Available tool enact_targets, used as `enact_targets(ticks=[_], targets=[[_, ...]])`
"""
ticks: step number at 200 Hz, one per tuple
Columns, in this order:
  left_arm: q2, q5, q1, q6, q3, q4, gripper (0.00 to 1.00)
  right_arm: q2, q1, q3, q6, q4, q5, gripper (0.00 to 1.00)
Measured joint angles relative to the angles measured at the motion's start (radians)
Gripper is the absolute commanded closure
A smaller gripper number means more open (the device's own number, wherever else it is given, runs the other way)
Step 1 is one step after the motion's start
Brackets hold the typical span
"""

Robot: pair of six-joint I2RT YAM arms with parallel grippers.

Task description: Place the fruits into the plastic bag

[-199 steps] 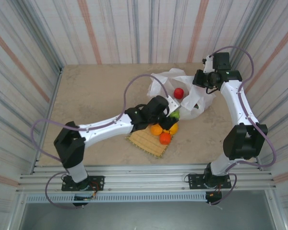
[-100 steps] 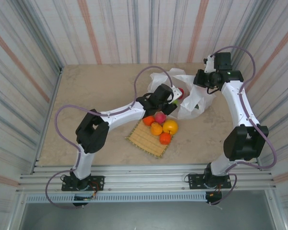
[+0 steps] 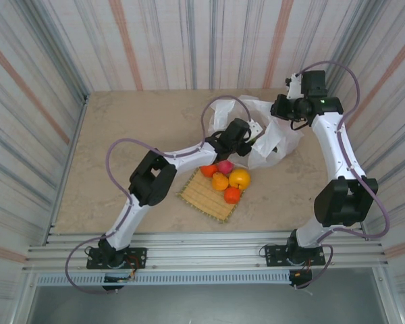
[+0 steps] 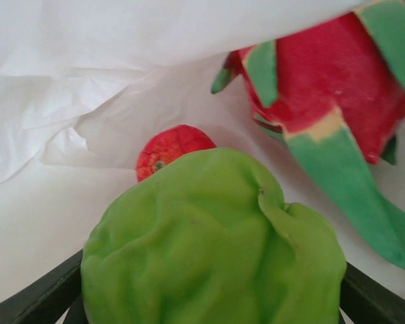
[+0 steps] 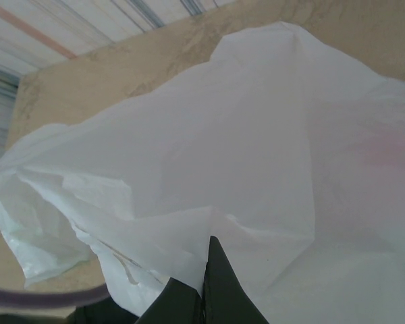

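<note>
Pinching the green fruit (image 4: 212, 236), the left claw (image 3: 250, 138) sits inside the plastic bag (image 4: 88, 67), a dragon fruit (image 4: 324, 88) and red apple (image 4: 169, 148) lying just beyond it; farther off, the right claw (image 5: 204, 290) is pressed together on the bag's rim.

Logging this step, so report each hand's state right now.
Left hand: closed on the wrinkled green toy fruit.
Right hand: closed, pinching the thin crinkly white plastic bag.

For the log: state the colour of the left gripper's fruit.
The fruit is green; left wrist view.
</note>
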Motion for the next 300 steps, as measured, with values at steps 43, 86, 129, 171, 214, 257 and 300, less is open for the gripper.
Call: enact_targets(ticks=[43, 86, 129, 171, 214, 257, 300], targets=[[0.007, 0.01, 0.05, -0.035, 0.031, 0.0, 0.33, 0.009, 0.0, 0.006, 0.0, -0.008, -0.015, 1.0], [0.089, -0.012, 0.062, -0.046, 0.135, -0.043, 0.32, 0.03, 0.005, 0.02, 0.0, -0.012, -0.018, 1.0], [0.155, -0.074, 0.064, -0.047, 0.216, -0.103, 0.31, 0.032, 0.011, 0.021, 0.0, -0.02, -0.018, 1.0], [0.227, -0.11, 0.076, -0.054, 0.346, -0.161, 0.27, 0.034, 0.011, 0.021, -0.001, -0.021, -0.018, 1.0], [0.286, -0.122, 0.088, -0.054, 0.431, -0.192, 0.26, 0.034, 0.011, 0.021, -0.001, -0.021, -0.018, 1.0], [0.321, -0.12, 0.097, -0.053, 0.476, -0.207, 0.19, 0.034, 0.011, 0.021, -0.001, -0.024, -0.018, 1.0], [0.321, -0.094, 0.098, -0.057, 0.477, -0.219, 0.14, 0.034, 0.011, 0.021, -0.001, -0.025, -0.018, 1.0]])
